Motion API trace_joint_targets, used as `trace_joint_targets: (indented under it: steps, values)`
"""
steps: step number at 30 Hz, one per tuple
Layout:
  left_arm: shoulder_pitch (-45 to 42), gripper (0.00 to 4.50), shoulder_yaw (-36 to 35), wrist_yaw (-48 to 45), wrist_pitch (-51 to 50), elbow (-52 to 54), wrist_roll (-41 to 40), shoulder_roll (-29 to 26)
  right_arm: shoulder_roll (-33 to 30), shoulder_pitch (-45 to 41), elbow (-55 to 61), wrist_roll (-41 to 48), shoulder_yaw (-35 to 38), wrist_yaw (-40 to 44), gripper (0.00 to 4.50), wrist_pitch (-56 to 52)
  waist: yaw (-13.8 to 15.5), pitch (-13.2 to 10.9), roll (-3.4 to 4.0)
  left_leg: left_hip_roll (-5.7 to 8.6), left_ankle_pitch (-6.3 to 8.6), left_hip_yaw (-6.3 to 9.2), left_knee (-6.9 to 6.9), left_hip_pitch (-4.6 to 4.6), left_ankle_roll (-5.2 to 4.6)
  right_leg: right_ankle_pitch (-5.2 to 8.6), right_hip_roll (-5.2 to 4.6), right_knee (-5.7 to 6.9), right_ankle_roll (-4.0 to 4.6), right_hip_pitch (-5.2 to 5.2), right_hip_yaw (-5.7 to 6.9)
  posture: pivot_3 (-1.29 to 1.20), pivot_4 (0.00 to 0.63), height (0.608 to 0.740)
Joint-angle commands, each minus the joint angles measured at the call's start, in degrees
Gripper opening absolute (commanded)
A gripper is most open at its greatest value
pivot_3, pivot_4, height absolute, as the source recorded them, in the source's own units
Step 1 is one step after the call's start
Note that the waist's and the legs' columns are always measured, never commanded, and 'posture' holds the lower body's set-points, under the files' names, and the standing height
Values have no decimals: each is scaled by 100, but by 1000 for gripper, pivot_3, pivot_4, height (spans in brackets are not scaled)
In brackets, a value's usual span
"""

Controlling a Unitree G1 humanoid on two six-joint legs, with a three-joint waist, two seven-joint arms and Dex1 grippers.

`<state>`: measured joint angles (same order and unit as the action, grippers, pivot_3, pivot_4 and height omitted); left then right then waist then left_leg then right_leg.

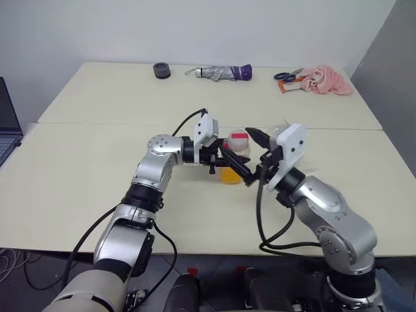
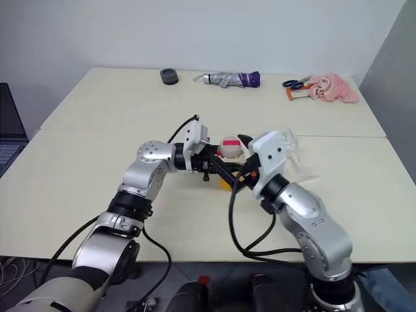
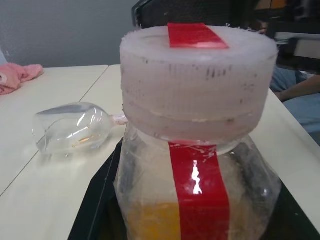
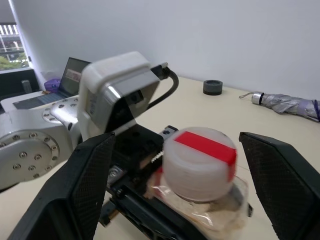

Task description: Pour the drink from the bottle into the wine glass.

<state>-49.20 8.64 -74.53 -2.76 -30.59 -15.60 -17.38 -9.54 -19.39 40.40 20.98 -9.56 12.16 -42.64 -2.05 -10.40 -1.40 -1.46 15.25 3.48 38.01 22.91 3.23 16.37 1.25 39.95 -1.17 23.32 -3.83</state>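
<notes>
Here, one bottle point(image 1: 235, 155) sits clamped in the left end effector point(image 1: 224, 156); the right end effector point(image 4: 180, 190) gapes wide beside one toppled wine glass point(image 3: 72, 128).

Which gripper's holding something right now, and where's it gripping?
The left gripper holds the bottle by its body below the cap; the right gripper is open, holding nothing.

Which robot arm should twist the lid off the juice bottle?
Probably the right. Its end effector is open with a finger on either side of the cap, while the left end effector is shut on the bottle, holding it upright.
</notes>
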Motion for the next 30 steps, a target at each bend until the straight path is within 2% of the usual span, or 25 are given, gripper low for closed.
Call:
trace_joint_targets:
  steps: [1,11,14,19,22,24,27,29,30]
  values:
    - [-292,1799,-81,-87,230,-53,-41,95,77,-191,13,-281,-51,-271,4224,121,7,0,0,1,0,-1,0,0,0,0,-1,-1,0,0,0,0,150,740]
    - [-312,1799,-90,-161,284,-108,-18,112,213,-256,-387,-838,-296,-447,4224,480,4,0,0,1,0,-2,-2,0,-1,0,-1,-3,1,0,0,0,150,740]
    - [-299,1799,-98,-159,270,-88,-19,92,276,-245,-430,-869,-281,-416,3596,563,5,0,0,1,0,-1,-2,1,-1,0,0,-3,1,0,0,0,150,740]
    - [-266,1799,-102,-164,240,-35,-24,43,236,-161,-453,-856,-263,-213,1893,818,4,0,0,1,1,-2,-2,1,-1,0,-1,-3,1,0,0,0,150,740]
    - [-242,1798,-101,-180,205,12,-33,19,219,-93,-483,-744,-295,-38,1859,885,4,0,0,1,1,-2,-2,1,-1,0,-1,-3,0,0,-1,0,150,740]
    - [-227,1798,-98,-204,168,57,-47,3,134,-85,-581,-595,-323,260,1859,967,5,0,0,1,1,-2,-2,1,-1,0,-1,-3,0,0,0,0,150,740]
    - [-203,1797,-75,-341,63,177,-88,-53,-292,-193,-897,-75,-317,1450,1859,1228,3,0,0,3,1,-4,-1,0,-1,0,-1,-3,0,0,-1,0,150,740]
    - [-200,1797,-71,-380,29,210,-92,-65,-421,-231,-1000,60,-297,1749,1859,1348,2,0,0,3,1,-4,-1,0,-1,0,-1,-3,0,0,1,0,150,740]
    - [-209,1797,-64,-441,45,230,-91,-78,-759,-497,-1427,331,-264,2623,1859,1367,1,0,0,3,1,-3,-1,0,-1,0,-1,-3,0,0,1,0,150,740]
